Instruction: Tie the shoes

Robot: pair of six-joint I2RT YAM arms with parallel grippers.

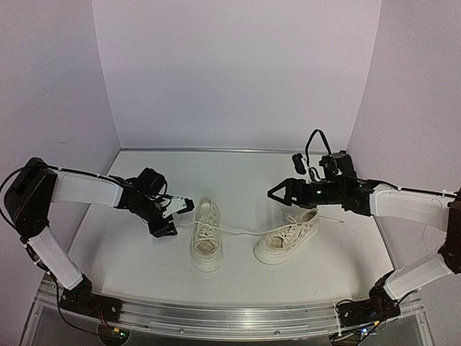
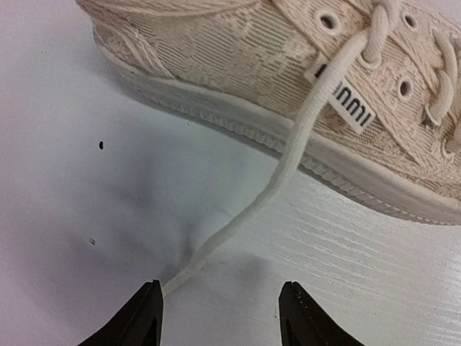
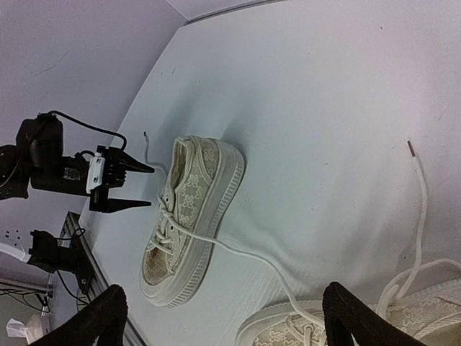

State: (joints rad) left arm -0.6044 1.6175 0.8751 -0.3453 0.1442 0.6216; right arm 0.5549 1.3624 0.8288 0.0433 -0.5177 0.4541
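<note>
1. We see two cream shoes lying near the middle of the white surface [image 1: 144, 267], side by side but apart.
2. The left shoe [image 1: 207, 244] sits upright with its toe toward the near edge. The right shoe [image 1: 288, 241] is angled, with its toe pointing near and left.
3. A thin white lace [image 1: 241, 232] runs loosely across the surface from the left shoe to the right one.
4. The left end effector [image 1: 185, 218] is low, just left of the left shoe, and points at its side.
5. In the left wrist view its jaws stand partly apart. Another lace [image 2: 288, 166] comes down from an eyelet, past a small lettered tag [image 2: 351, 107], and ends between the jaws close against one finger [image 2: 148, 317]. We see no grip on it.
6. The right end effector [image 1: 279, 198] hangs above the far side of the right shoe, jaws spread wide and holding nothing.
7. A further lace [image 3: 421, 209] trails from the right shoe to the far right, its tip lying loose on the surface.
</note>
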